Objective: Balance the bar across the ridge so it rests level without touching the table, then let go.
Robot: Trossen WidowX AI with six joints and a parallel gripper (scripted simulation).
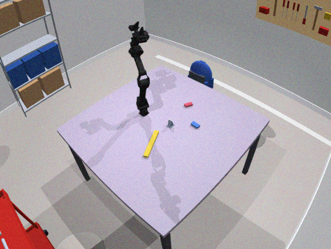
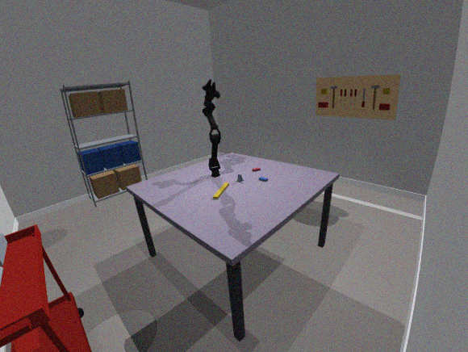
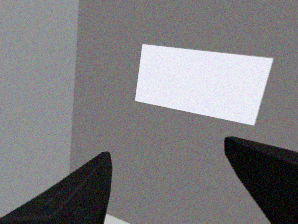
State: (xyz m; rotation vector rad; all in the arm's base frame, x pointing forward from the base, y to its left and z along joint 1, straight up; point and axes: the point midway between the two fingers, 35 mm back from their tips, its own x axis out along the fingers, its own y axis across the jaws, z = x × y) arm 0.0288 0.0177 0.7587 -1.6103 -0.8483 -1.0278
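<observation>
the yellow bar [image 1: 151,144] [image 2: 221,190] lies flat on the counter [image 1: 200,160] [image 2: 258,210], far below the gripper [image 1: 138,28] [image 2: 211,85] [image 3: 167,145] and well apart from it. taking the small grey ridge [image 1: 170,124] [image 2: 240,178] as the landmark, the bar sits near it, on the side toward the counter's near corner, with one end closer to the ridge than the other. the two do not touch, and nothing rests across the ridge, so the bar is not balanced there.

the gripper is up high at the top of the black arm [image 1: 143,83] [image 2: 215,137], which stands nearly upright behind the ridge. its fingers are spread well apart, though not to their widest, and hold nothing; in the wrist view only the walls, a bright white panel [image 3: 204,84] and a sliver of something pale low down show between and beyond them. the gripper touches neither the bar nor the counter.

beyond the ridge from the bar lie two small blocks: the blue block [image 1: 195,124] [image 2: 263,178] near the ridge, and the red block [image 1: 188,104] [image 2: 256,169] farther behind it. both are apart from the ridge and from each other.
</observation>
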